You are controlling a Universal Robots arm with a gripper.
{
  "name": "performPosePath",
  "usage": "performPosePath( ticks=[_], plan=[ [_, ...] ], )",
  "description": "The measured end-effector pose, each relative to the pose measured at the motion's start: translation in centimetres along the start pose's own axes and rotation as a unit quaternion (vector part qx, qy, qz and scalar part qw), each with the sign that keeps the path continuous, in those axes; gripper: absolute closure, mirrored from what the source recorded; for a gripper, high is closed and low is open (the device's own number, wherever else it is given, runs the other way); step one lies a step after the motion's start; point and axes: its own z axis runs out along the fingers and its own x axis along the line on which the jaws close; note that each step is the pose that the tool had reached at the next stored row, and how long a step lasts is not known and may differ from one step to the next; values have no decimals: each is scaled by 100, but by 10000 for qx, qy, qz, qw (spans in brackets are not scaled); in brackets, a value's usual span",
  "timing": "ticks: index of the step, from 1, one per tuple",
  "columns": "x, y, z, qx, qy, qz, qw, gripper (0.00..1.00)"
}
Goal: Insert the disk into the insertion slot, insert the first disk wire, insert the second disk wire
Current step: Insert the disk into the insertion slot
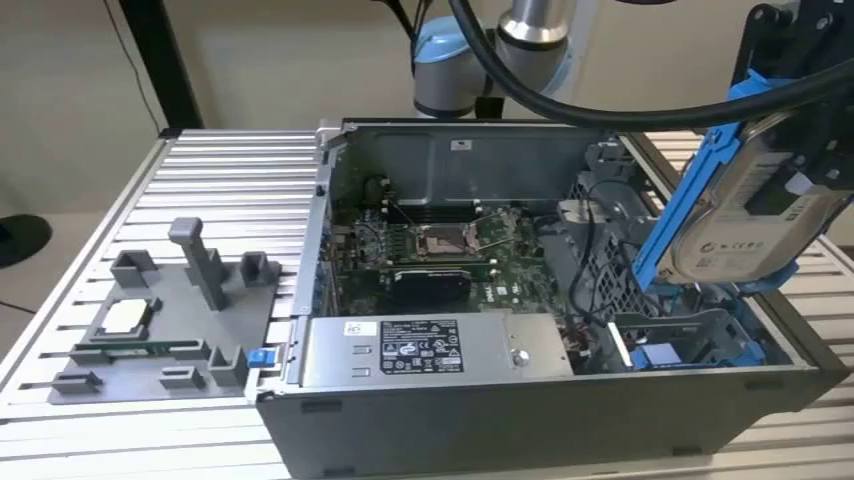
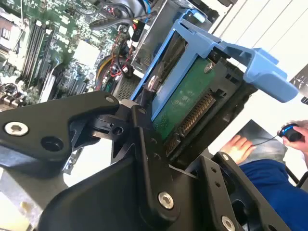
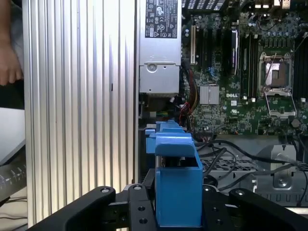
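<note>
1. Gripper (image 3: 178,199). Black, two-fingered. Jaws closed against both sides of the carrier, holding the disk firmly clear of the case.

2. Disk (image 1: 747,215). Silver, white label, in a blue carrier (image 3: 175,159). Held upright, above the case corner at the exterior view's right. It is not yet in the slot and touches nothing below. Its green board and connector row (image 2: 195,113) show in the second wrist view.

3. Slot (image 1: 694,325). Grey bay with blue rails, directly below the disk and empty. Judged step: seating the disk, at an early stage. To do it well, keep the disk upright, line it up over the bay and lower it straight down. Enter square rather than corner-first, and keep the grip tight until the carrier tabs catch.

4. Wires (image 1: 587,270). Black, looped just beside the slot. They are a likely snag and should stay outside the bay mouth while the disk goes in.

5. Power box (image 1: 400,350). Grey, labelled, beside the slot along the case's front wall. Not involved.

6. Board (image 1: 441,250). Green, on the case floor, well apart from the disk.

7. Table (image 1: 214,180). Ribbed metal, bearing the case and a grey fixture (image 1: 160,320).

8. Hand (image 2: 238,147). A person's, beyond the table edge.
</note>
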Motion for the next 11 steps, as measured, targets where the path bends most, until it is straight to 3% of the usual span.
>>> performPosePath(
  ticks=[5, 11],
  plan=[
    [58, -10, 17, 0, 1, 0, 10000, 100],
    [71, -53, 117, -2, 0, 1, 10000, 100]
  ],
)
